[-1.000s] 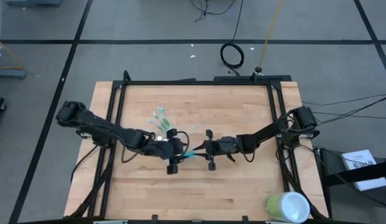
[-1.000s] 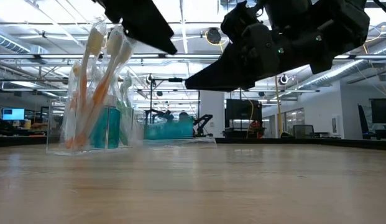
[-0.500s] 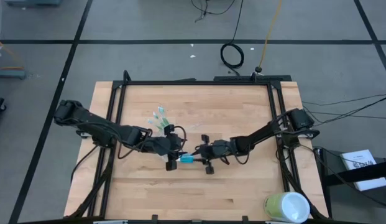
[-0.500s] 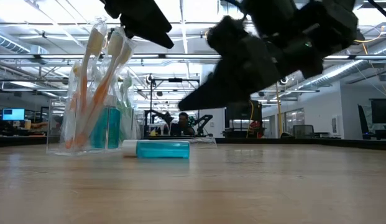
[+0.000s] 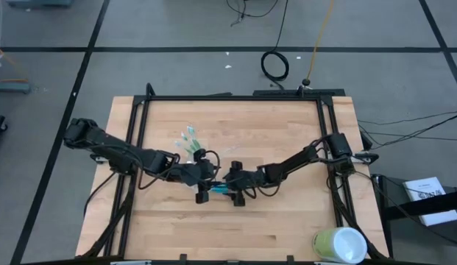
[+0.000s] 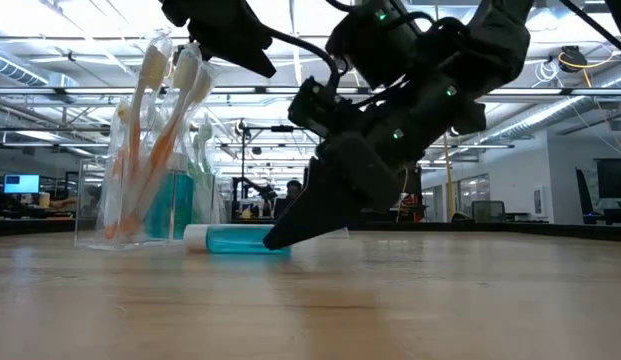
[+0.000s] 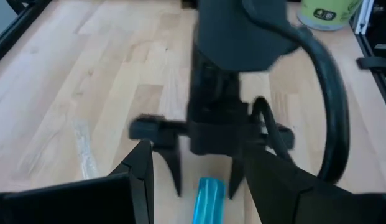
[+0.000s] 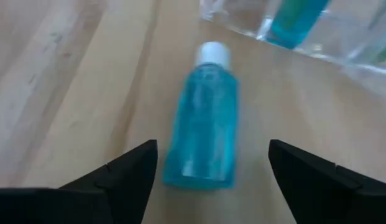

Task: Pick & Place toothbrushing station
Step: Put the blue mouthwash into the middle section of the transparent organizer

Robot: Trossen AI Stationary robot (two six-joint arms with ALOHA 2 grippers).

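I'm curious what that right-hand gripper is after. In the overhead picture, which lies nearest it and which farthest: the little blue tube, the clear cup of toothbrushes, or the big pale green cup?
From the right gripper:
1. Small blue white-capped tube, lying right at its fingertips.
2. Clear plastic cup of toothbrushes, farther back, on the left arm's side.
3. Large pale green cup, at the table's near right corner.

The pale wooden table (image 5: pixel 287 125) in its black frame carries a small clear plastic cup (image 6: pixel 140 215) of toothbrushes near its middle; a blue white-capped tube (image 8: pixel 202 130) lies on its side just beside that cup; a large green-and-white cup (image 5: pixel 340 244) stands at one corner.
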